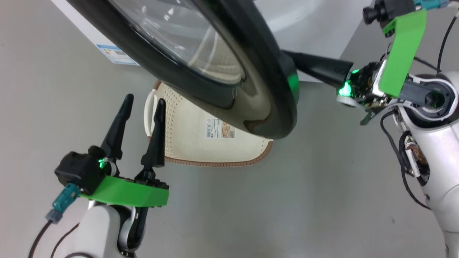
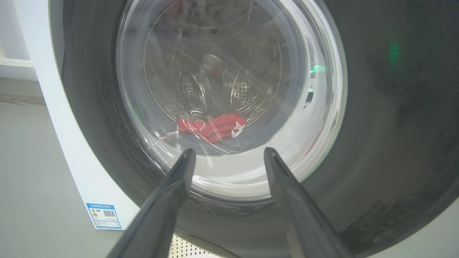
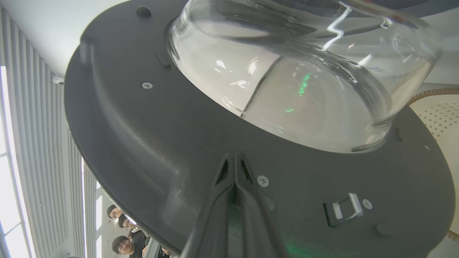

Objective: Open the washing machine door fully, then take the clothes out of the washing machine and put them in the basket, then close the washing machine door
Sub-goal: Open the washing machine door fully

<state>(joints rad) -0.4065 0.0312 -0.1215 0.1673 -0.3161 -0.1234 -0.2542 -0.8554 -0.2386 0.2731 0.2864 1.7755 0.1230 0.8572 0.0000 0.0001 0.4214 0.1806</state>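
Washing machine door point(image 1: 272, 71), single, open, one basket point(image 1: 190, 143) beneath, one red garment point(image 2: 215, 127)

The left gripper point(image 1: 144, 102) sits low on the left. Its two dark fingers are spread wide apart and point up. The right gripper point(image 1: 308, 64) is up on the right. Its fingers are pressed tight together and point sideways. The pale right arm point(image 1: 439, 154) is bent.

Head above, both wrists near door point(image 1: 267, 66)
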